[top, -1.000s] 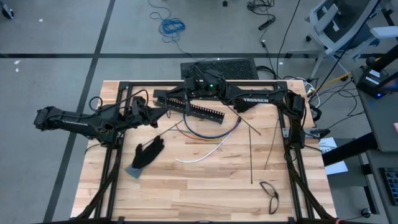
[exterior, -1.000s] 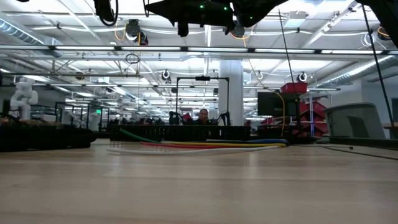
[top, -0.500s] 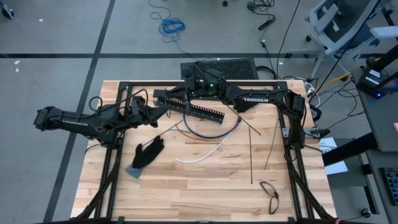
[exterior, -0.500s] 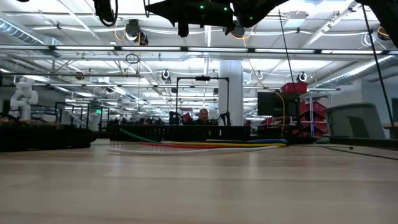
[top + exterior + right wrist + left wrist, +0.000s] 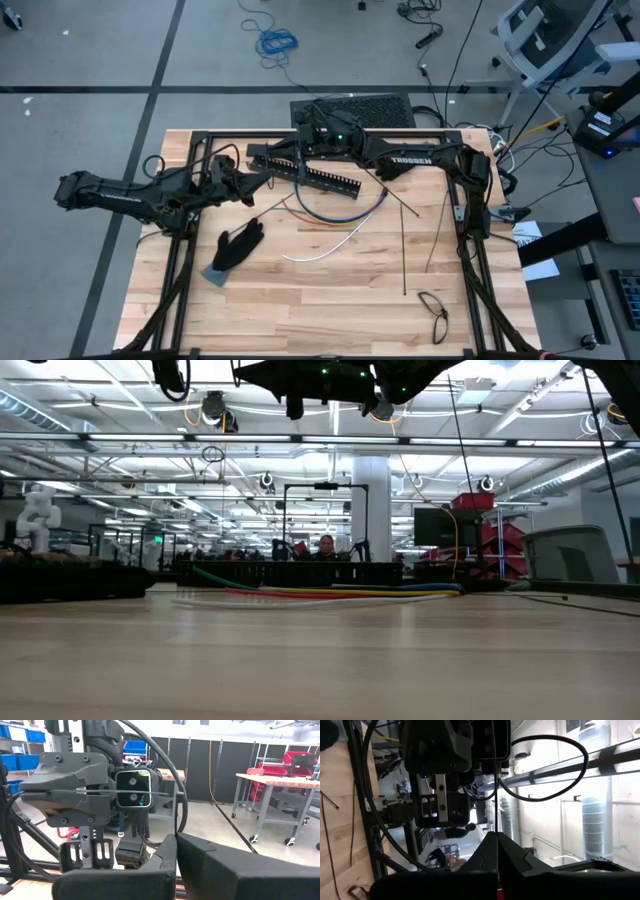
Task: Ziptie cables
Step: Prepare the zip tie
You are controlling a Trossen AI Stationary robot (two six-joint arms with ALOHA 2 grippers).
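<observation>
Left claw (image 5: 262, 178) sits above the far-left part of the desk (image 5: 330, 290), fingers closed together; in its wrist view a thin straight black strip (image 5: 495, 775) runs out from between the closed fingertips, so it appears clamped on that strip. Just near of it, a black glove (image 5: 236, 246) lies flat on the desk with a small blue-grey pad (image 5: 213, 273) at its near-left edge.

Toward the centre, the long black slotted bar (image 5: 312, 175) lies slanted across the far half of the desk. The cables (image 5: 340, 212) rest on the desk just near of this bar, curving in loose arcs, blue, red, yellow and white strands visible, with no claw touching them. In the low view the same cables (image 5: 330, 593) lie flat in front of the bar.

Right claw (image 5: 302, 143) hovers above the far centre, fingers shut; whether it grips anything cannot be told.

Further right, thin black strips (image 5: 403, 240) lie straight on the desk. A small black wire loop (image 5: 433, 310) rests at the near-right corner.
</observation>
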